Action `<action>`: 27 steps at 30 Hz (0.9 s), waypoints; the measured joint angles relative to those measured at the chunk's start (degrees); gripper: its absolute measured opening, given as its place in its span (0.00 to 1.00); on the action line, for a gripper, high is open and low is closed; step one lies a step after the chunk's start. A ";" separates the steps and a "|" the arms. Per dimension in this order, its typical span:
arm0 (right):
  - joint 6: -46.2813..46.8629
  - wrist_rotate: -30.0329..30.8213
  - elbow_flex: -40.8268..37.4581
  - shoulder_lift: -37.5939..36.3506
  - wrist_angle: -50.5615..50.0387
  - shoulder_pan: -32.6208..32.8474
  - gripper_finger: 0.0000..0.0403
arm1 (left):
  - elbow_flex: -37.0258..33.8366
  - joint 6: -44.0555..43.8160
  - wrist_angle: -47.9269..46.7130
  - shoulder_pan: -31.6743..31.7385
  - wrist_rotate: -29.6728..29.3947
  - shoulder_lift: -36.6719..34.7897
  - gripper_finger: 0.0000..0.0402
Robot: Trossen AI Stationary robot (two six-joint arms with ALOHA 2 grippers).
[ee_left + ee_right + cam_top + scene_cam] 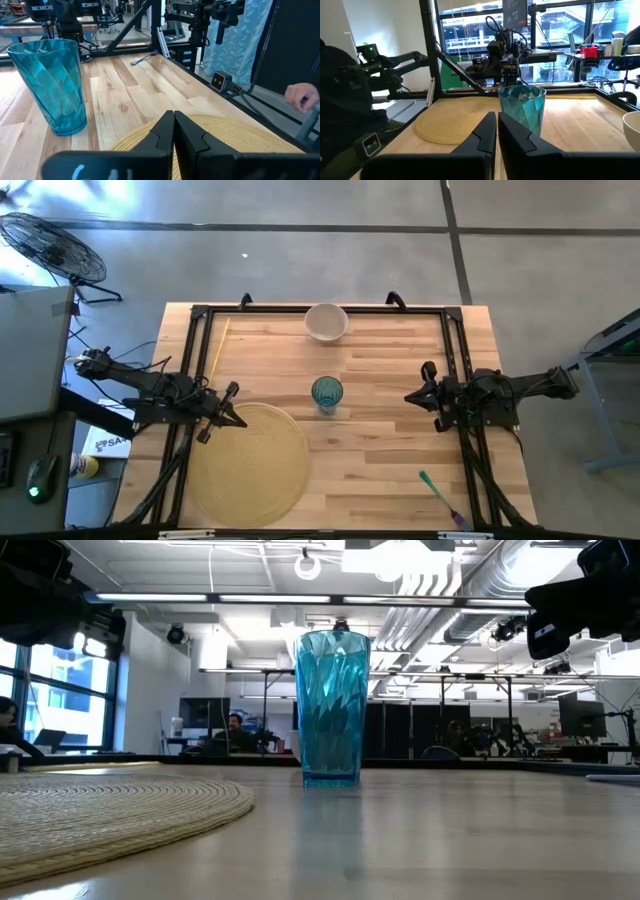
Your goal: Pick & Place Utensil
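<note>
Risk, left side: woven mat (250, 463) lying under the left gripper (232, 417); possible snagging of the straw weave on any low sweep toward the centre. Left arm of doubtful use for the utensil, well apart from it across the whole worktop (380, 400).

Risk, centre: blue tumbler (327, 394) standing upright between the two arms, tall and narrow-footed by the look of it; likely to topple if clipped by a passing wrist. White bowl (326, 321) at the far edge, clear of any probable path.

Risk, right side: green-handled utensil (440, 497) lying flat at the near right corner, close to the black frame rail (470, 470). Thin and low against the wood; probable slip or missed pinch on a shallow approach, probable scrape of fingertips on the worktop on a deep one. Crowding against the rail a further hazard. Destination not evident; tumbler, bowl or mat each plausible.

Pose, left arm: reaching in from the left edge, gripper pointed inward over the mat rim, fingers pressed together, holding nothing.

Pose, right arm: reaching in from the right edge, right gripper (412, 395) levelled toward the tumbler, fingers closed and empty, utensil behind and to the near side of it.
</note>
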 joint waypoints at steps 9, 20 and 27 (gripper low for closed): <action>0.00 0.01 0.00 -0.01 0.01 0.00 0.03 | 0.00 -0.02 0.00 0.02 0.00 0.02 0.00; 0.00 0.00 0.02 0.00 0.02 0.00 0.03 | 0.00 -0.06 2.49 0.01 0.07 0.00 0.00; 0.00 0.00 0.01 0.00 0.00 0.02 0.03 | 0.00 -2.24 2.18 0.02 -4.34 -0.07 0.00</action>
